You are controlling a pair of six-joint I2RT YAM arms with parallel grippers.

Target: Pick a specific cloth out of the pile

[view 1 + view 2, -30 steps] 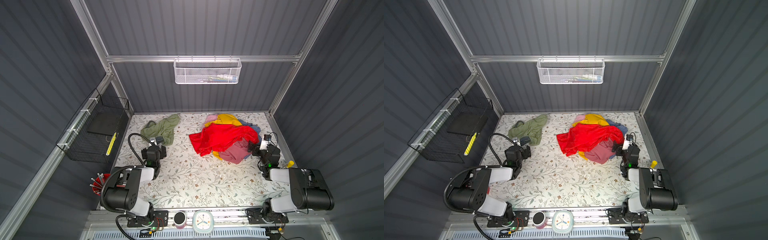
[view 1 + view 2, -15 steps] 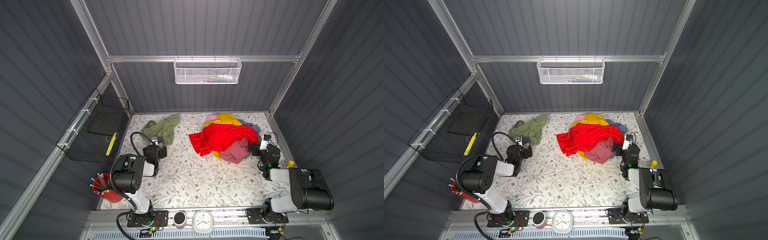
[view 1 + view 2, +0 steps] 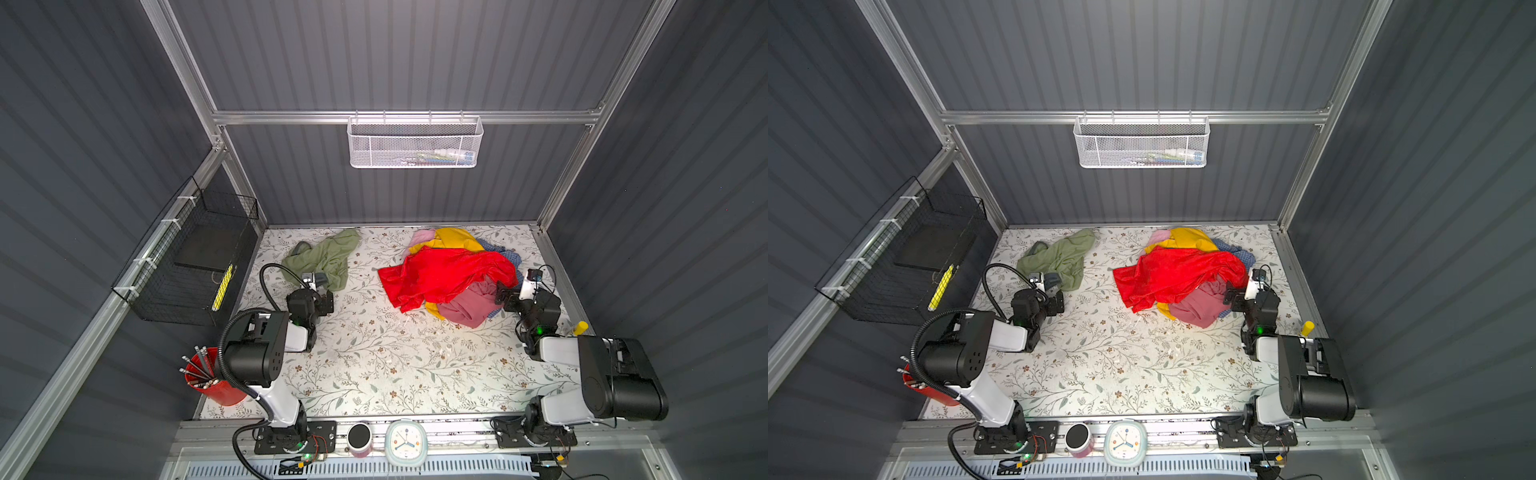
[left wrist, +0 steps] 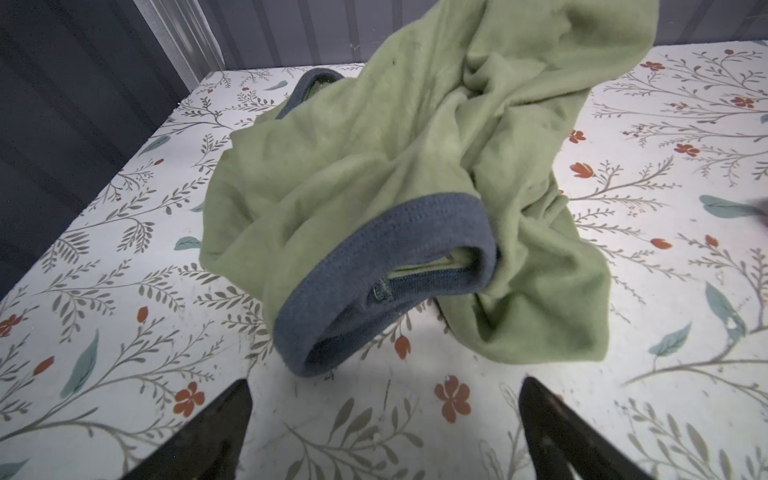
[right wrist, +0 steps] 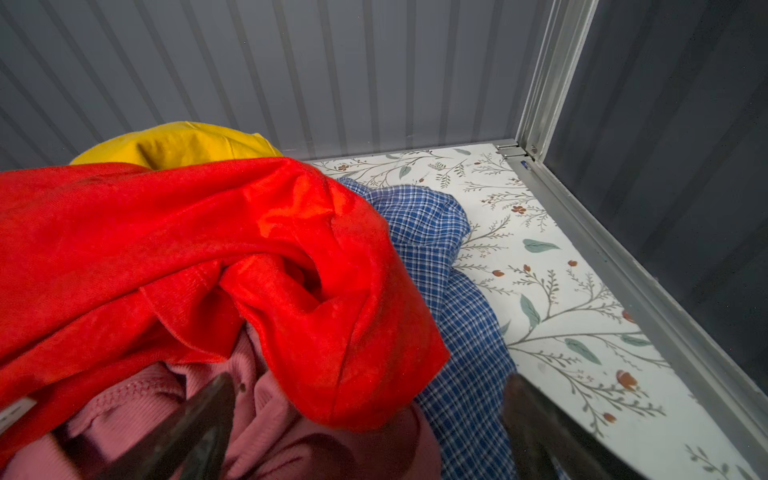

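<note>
The floral-printed bench (image 3: pixel 374 365) takes up the whole floor of the grey-walled cell; on its far right part lies the pile (image 3: pixel 457 286), a heap topped by the bright red cloth (image 3: pixel 440 274), with a yellow cloth (image 3: pixel 455 239) and a pale pink cloth (image 3: pixel 422 237) showing behind it, a blue checked cloth (image 5: pixel 436 249) along its right edge and a dusty-pink cloth (image 3: pixel 465 307) spilling out on the near side; well apart from the pile, on the far left part of the bench, the cloth (image 3: pixel 324 257) lies alone and crumpled, olive green, with one grey collar band (image 4: pixel 386 266) turned toward the left arm and another grey edge at its far side; a black wire basket (image 3: pixel 187 266) hangs on the left wall and a white mesh basket (image 3: pixel 415 143) on the back rail; the left hand (image 4: pixel 384 386) sits low just short of the collar band, released, its jaws spread wide with only bare bench between the fingertips and nothing gripped; the right hand (image 5: pixel 368 382) sits at the near right edge of the pile, likewise released and spread wide; one of its fingers lies over the dusty-pink cloth, the other over the edge of the blue checked cloth, and a fold of the bright red cloth hangs ahead of them, ungripped; a red cup of pencils (image 3: pixel 208 378) stands at the near left corner beside the left arm, and a small clock (image 3: pixel 406 442) sits on the front rail.
</note>
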